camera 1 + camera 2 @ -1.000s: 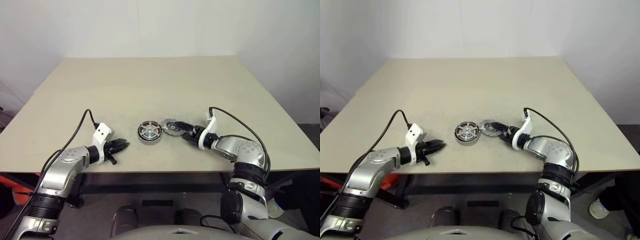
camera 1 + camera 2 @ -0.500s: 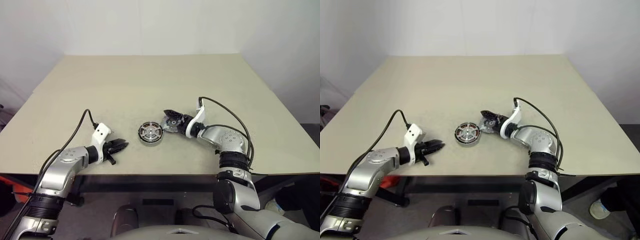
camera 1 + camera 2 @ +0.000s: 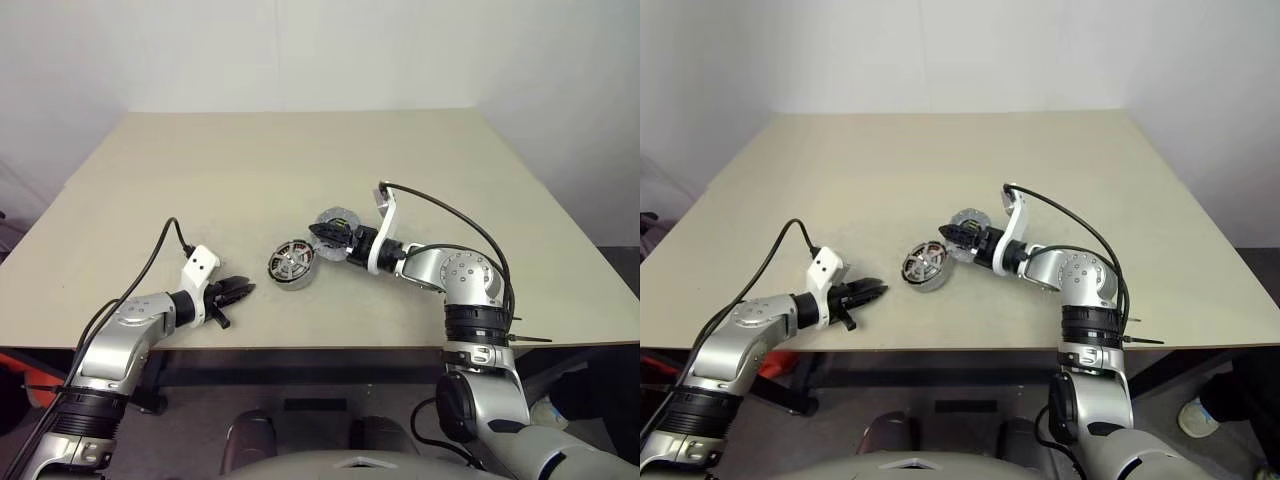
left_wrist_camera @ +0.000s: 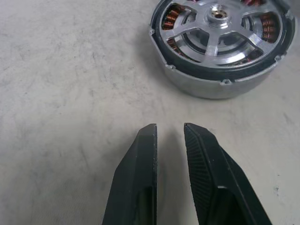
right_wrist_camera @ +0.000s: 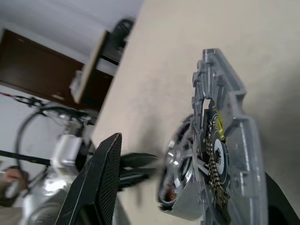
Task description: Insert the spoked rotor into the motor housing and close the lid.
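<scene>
The motor housing (image 3: 291, 263) sits on the table near the front edge, copper windings showing inside its grey rim (image 4: 206, 86). The shiny spoked rotor (image 4: 218, 28) lies inside it. My right gripper (image 3: 326, 233) is part open around the lid (image 3: 335, 221), a dull grey notched cap. It holds the lid roughly flat above the table, just right of and slightly above the housing; one finger (image 5: 103, 178) shows above the lid (image 5: 220, 140). My left gripper (image 3: 238, 290) rests low, left of the housing. Its fingertips (image 4: 147, 140) stand a narrow gap apart with nothing between them.
The beige table (image 3: 300, 150) stretches wide and bare behind the parts. Its front edge runs just below both grippers. A black cable (image 3: 450, 215) loops over my right forearm.
My right gripper lifted the lid off the table, carried it left toward the housing and kept it roughly flat. The housing has shifted slightly left. The left gripper stayed put.
</scene>
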Controlling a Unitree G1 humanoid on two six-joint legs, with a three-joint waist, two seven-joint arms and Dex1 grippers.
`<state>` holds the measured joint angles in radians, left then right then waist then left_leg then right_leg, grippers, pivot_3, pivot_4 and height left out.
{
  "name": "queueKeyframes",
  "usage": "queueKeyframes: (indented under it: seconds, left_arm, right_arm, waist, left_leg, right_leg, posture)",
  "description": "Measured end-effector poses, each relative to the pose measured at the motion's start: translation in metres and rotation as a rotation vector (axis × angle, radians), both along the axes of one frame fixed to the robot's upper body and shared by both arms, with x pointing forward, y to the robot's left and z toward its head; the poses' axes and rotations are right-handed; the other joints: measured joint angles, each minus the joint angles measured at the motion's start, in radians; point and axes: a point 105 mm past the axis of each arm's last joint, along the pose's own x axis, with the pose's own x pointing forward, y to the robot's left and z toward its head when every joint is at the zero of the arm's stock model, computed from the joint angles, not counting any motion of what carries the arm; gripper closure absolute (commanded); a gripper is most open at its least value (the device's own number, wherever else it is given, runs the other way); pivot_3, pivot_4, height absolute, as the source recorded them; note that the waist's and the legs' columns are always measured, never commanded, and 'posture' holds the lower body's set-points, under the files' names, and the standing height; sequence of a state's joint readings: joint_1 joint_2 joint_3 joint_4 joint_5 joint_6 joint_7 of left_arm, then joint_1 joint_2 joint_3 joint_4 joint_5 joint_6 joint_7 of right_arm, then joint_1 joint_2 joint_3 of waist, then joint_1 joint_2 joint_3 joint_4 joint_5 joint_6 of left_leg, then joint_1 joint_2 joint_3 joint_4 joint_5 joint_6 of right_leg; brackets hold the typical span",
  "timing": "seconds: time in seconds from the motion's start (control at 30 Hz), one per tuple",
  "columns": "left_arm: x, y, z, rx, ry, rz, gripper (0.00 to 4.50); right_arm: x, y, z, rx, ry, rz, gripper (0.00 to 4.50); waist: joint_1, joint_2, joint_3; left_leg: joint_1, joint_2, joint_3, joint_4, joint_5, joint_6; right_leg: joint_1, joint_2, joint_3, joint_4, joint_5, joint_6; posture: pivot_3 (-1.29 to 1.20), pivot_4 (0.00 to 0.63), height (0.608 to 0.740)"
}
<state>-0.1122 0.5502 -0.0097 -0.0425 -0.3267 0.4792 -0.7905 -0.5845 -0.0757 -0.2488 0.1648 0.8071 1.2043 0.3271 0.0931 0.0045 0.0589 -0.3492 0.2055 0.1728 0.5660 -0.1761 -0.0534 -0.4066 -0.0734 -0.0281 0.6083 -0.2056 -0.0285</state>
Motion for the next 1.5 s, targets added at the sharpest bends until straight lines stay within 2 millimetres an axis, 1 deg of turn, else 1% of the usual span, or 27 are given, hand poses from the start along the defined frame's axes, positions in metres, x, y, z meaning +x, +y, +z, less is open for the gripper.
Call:
queueKeyframes:
  seconds: [0.3, 0.37, 0.43, 0.67, 1.0, 1.2, 1.33, 1.5]
  left_arm:
    - [-0.002, 0.0, -0.003, 0.0, 0.007, 0.01, 3.5]
    - [-0.002, 0.0, -0.003, -0.001, 0.007, 0.009, 3.5]
    - [-0.002, 0.0, -0.003, -0.001, 0.007, 0.009, 3.5]
    - [-0.002, 0.0, -0.003, -0.001, 0.007, 0.008, 3.5]
    - [-0.002, 0.0, -0.003, -0.001, 0.008, 0.009, 3.5]
    - [-0.001, 0.001, -0.004, 0.003, 0.011, 0.019, 3.5]
    - [-0.002, 0.002, -0.006, 0.005, 0.016, 0.028, 3.5]
    - [-0.003, 0.002, -0.007, 0.003, 0.017, 0.036, 3.5]
  right_arm:
    - [0.004, 0.009, 0.001, -0.056, -0.098, 0.005, 0.97]
    - [0.004, 0.011, 0.003, -0.06, -0.121, 0.016, 0.61]
    - [0.004, 0.013, 0.002, -0.08, -0.135, 0.026, 0.03]
    - [0.003, 0.02, -0.001, -0.115, -0.146, 0.039, 0.03]
    - [-0.001, 0.026, 0.0, -0.149, -0.174, 0.08, 0.03]
    - [-0.008, 0.034, 0.005, -0.198, -0.247, 0.147, 0.03]
    - [-0.011, 0.045, 0.004, -0.246, -0.324, 0.192, 0.03]
    - [-0.008, 0.06, 0.01, -0.286, -0.433, 0.232, 0.03]
  waist:
    - [-0.001, 0.0, 0.0]
    - [-0.001, 0.0, 0.0]
    - [-0.001, 0.0, 0.0]
    - [0.001, 0.0, 0.0]
    - [0.001, 0.0, 0.0]
    - [0.001, 0.0, 0.0]
    - [0.001, 0.0, 0.0]
    - [0.0, 0.0, 0.0]
  left_leg:
    - [0.0, 0.0, 0.0, 0.0, 0.0, 0.0]
    - [0.0, 0.0, 0.0, 0.0, 0.0, 0.0]
    - [0.0, 0.0, 0.0, 0.0, 0.0, 0.0]
    - [-0.001, 0.0, 0.0, 0.0, 0.0, 0.001]
    - [-0.001, 0.0, 0.0, 0.0, 0.0, 0.001]
    - [-0.001, 0.0, 0.0, 0.0, 0.0, 0.001]
    - [-0.001, 0.0, 0.0, 0.0, 0.0, 0.001]
    - [-0.001, 0.0, 0.0, 0.001, -0.001, 0.001]
  right_leg:
    - [0.0, 0.0, 0.0, 0.0, 0.0, 0.0]
    - [0.0, 0.0, 0.0, 0.0, 0.0, 0.0]
    - [0.0, 0.0, 0.0, 0.0, 0.0, 0.0]
    - [0.0, 0.0, 0.0, 0.0, 0.001, -0.002]
    - [0.0, 0.0, 0.0, 0.0, 0.001, -0.002]
    - [0.0, 0.0, 0.0, 0.0, 0.001, -0.002]
    - [0.0, 0.0, 0.0, 0.0, 0.0, 0.0]
    - [0.0, 0.0, 0.0, 0.0, 0.0, -0.001]
  posture:
    - [0.0, 0.0, 0.74]
    - [0.0, 0.0, 0.74]
    - [0.0, 0.0, 0.74]
    - [0.0, 0.0, 0.74]
    - [0.0, 0.0, 0.74]
    - [0.0, 0.0, 0.74]
    - [0.0, 0.0, 0.74]
    - [0.0, 0.0, 0.74]
